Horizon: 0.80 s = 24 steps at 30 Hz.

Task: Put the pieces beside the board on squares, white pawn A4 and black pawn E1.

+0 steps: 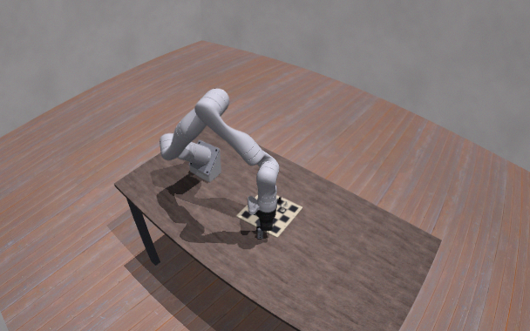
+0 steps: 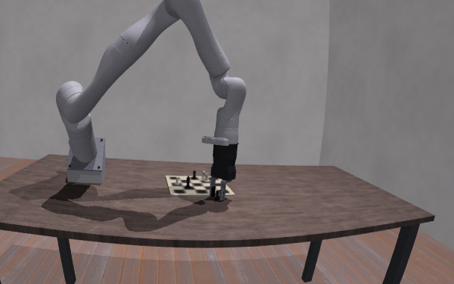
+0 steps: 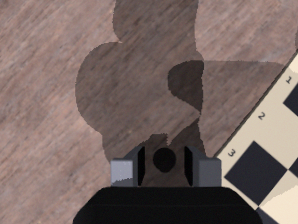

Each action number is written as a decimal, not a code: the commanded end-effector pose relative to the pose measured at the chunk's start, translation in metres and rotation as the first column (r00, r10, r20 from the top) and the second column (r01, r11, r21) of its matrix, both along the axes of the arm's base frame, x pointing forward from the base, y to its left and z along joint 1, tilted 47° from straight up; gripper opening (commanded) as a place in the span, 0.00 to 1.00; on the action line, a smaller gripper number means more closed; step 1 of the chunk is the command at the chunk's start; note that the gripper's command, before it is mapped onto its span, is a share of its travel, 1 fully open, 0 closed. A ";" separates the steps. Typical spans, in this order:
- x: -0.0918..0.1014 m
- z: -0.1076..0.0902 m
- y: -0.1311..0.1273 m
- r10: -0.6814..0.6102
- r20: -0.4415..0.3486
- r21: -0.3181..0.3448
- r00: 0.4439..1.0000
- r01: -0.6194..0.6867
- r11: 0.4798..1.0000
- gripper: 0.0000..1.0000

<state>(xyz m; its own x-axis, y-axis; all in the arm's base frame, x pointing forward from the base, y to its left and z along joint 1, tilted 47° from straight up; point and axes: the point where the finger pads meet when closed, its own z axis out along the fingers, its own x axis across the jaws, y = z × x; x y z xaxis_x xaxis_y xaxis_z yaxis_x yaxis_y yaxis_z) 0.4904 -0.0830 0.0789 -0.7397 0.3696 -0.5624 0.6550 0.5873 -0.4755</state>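
My gripper (image 3: 164,160) (image 2: 216,195) (image 1: 261,234) is down at the table just off the near corner of the chessboard (image 2: 172,184) (image 1: 294,212) (image 3: 256,132). Its fingers are open and stand on either side of the black pawn (image 3: 164,159) (image 2: 217,194), which stands upright on the table between them. I see no contact with the pawn. On the board stand two black pieces (image 2: 187,182) (image 2: 194,174) and two white pieces (image 2: 178,181) (image 2: 205,175), all upright. They are too small for me to tell which one is the white pawn.
The arm's base (image 2: 86,168) (image 1: 207,163) is mounted at the table's far left. The arm reaches over the board and hides part of it in the top view. Digits 2 and 3 show on the board's edge in the wrist view.
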 end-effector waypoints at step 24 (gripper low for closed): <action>0.000 0.000 0.001 0.002 0.001 0.001 1.000 -0.002 1.000 0.00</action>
<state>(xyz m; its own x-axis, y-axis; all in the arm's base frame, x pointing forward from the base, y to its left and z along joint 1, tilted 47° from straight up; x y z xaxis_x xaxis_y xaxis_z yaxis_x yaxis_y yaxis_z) 0.4904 -0.0826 0.0791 -0.7397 0.3694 -0.5625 0.6548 0.5877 -0.4752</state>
